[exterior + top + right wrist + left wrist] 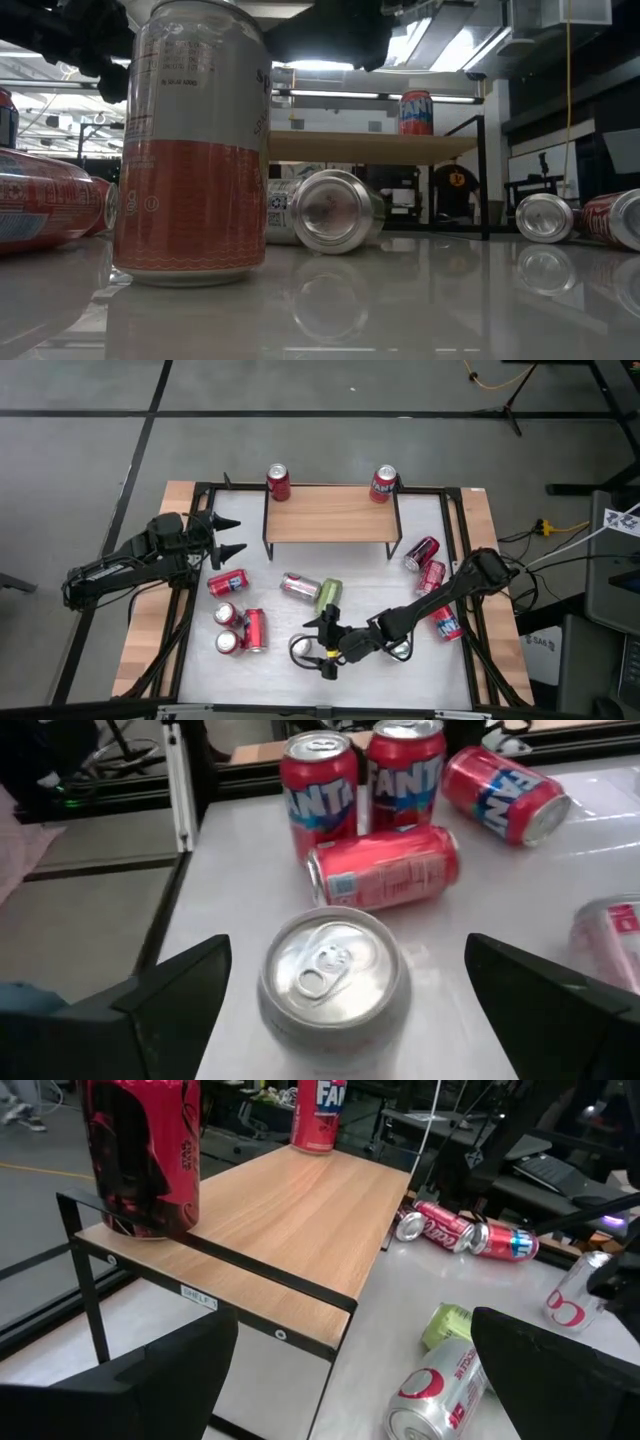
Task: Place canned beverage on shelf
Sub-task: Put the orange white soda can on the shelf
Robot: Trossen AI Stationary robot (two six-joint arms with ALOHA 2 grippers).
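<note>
Upright silver can (pixel 333 975) sits between the right gripper's (pixel 327 642) wide-open fingers, unheld; left gripper (pixel 226 536) open, empty. Two cans top the shelf (pixel 330 513); white table (pixel 400 680), grey floor.

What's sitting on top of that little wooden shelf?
Two upright red cans: one at the left end of the shelf, another at the right. The rest of the plank shows bare.

Upright can (pixel 335 978) — between gripper (pixel 340 995) fingers
</note>
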